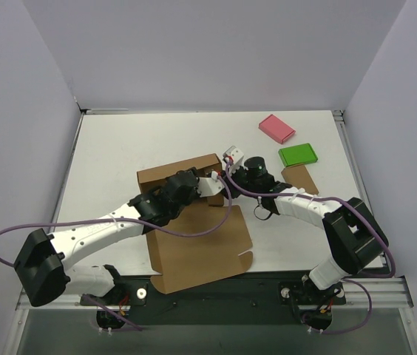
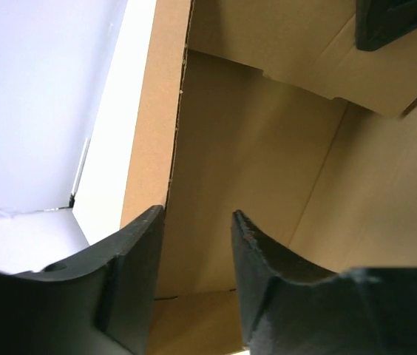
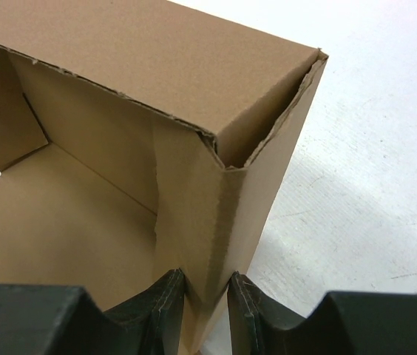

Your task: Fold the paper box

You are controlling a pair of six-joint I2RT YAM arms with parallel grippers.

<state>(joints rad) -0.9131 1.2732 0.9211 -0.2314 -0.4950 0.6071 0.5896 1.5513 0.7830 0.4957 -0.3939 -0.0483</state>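
Paper box [image 1: 194, 251] sits mid-table, half raised. Our left gripper [image 2: 197, 218], jaws apart on nothing, hangs inside by an upright wall; our right gripper [image 3: 205, 279] pinches the right corner wall. If we tug, it may tear or spring flat.

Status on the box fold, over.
Right gripper shut on paper box wall. Left gripper open beside a wall. Lid flat. Pink block, green block lie clear.

The paper box [image 1: 201, 251] is matt corrugated cardboard, ragged-edged; the table [image 1: 120, 148] matt white.
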